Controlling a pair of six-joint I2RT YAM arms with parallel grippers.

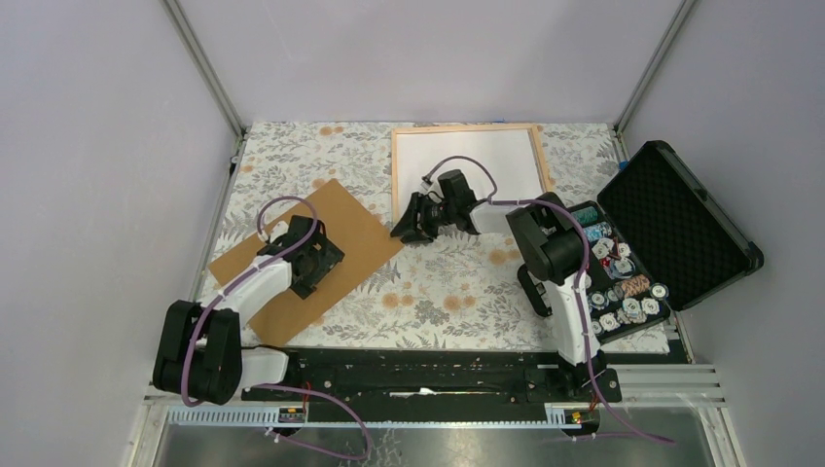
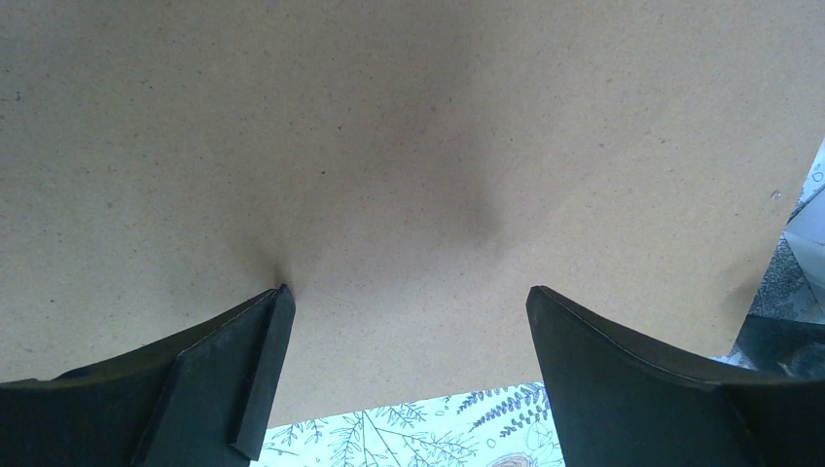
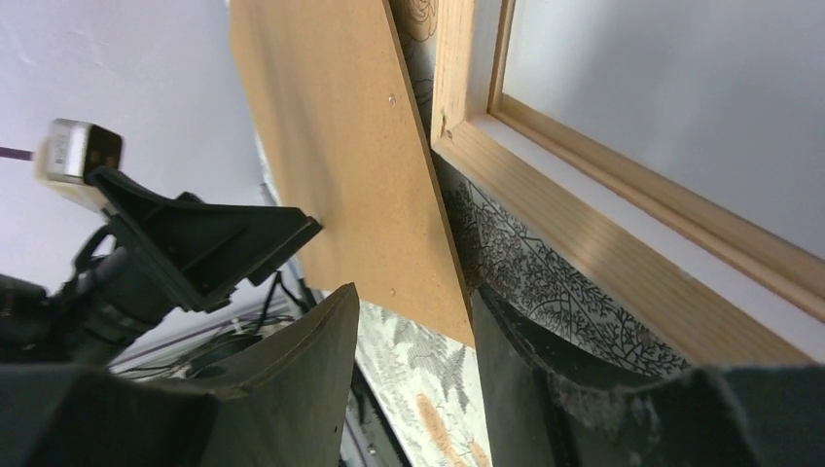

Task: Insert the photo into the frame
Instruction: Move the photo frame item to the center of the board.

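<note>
Brown board-backed photo (image 1: pixel 342 220), left of centre, stiff and light: I would pinch its edge; left end effector (image 2: pixel 407 290) spread.

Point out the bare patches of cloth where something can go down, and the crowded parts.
Free: the front-centre cloth between the photo and the right arm; the far-left corner, between photo and frame. Crowded: the right edge, where the open case sits against that arm.

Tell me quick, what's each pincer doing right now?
Left pincer: open, over the photo, brown back up.
Right pincer: open, holding nothing.
</note>
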